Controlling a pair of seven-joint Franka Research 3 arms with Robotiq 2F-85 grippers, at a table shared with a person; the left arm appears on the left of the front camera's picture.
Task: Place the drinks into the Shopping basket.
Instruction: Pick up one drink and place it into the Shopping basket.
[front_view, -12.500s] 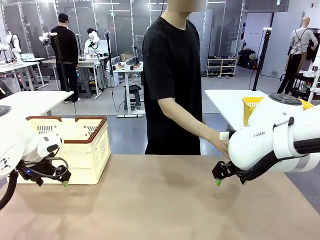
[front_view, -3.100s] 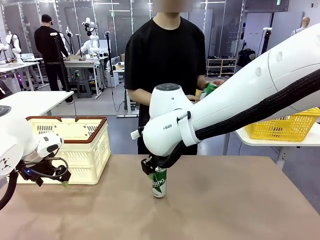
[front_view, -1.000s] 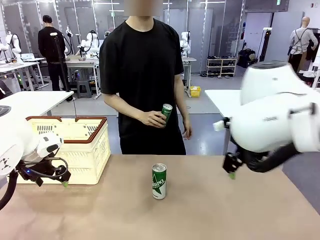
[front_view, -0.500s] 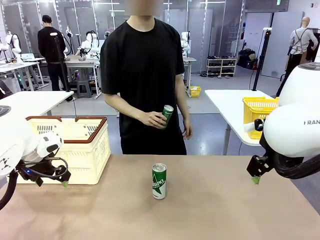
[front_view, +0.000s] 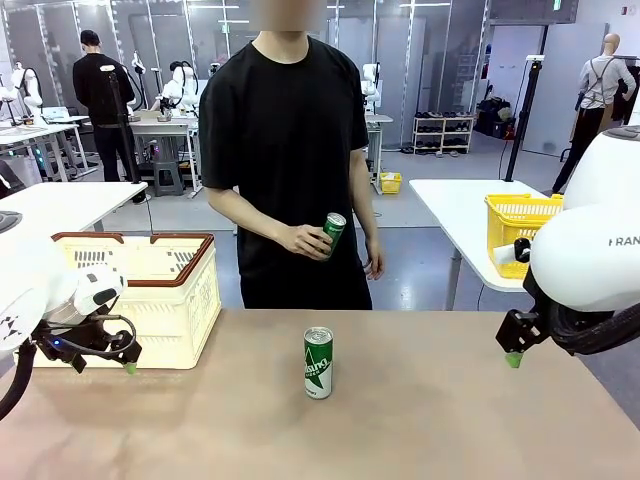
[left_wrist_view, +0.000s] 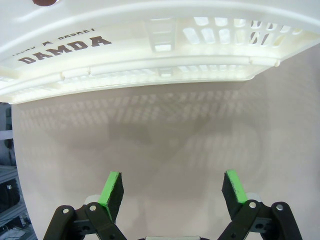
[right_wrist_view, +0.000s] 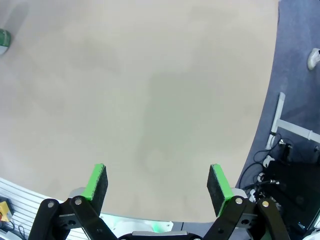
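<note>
Front view: one green can (front_view: 318, 362) stands upright mid-table, a second green can (front_view: 333, 230) in the person's hand (front_view: 305, 238); Shopping basket (front_view: 150, 290) at left, left gripper (front_view: 126, 363) just beside it; right gripper (front_view: 513, 356) at right. Left wrist view: jaws spread, facing the basket's lettered wall. Right wrist view: jaws spread above the table (right_wrist_view: 150, 90); green sliver (right_wrist_view: 3, 41) at edge, possibly the can.

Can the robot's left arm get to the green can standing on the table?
Probably yes. The green can stands upright by itself mid-table, and just plain table lies between it and the open, empty left tool. The shopping basket sits beyond the tool, not in the path.
</note>
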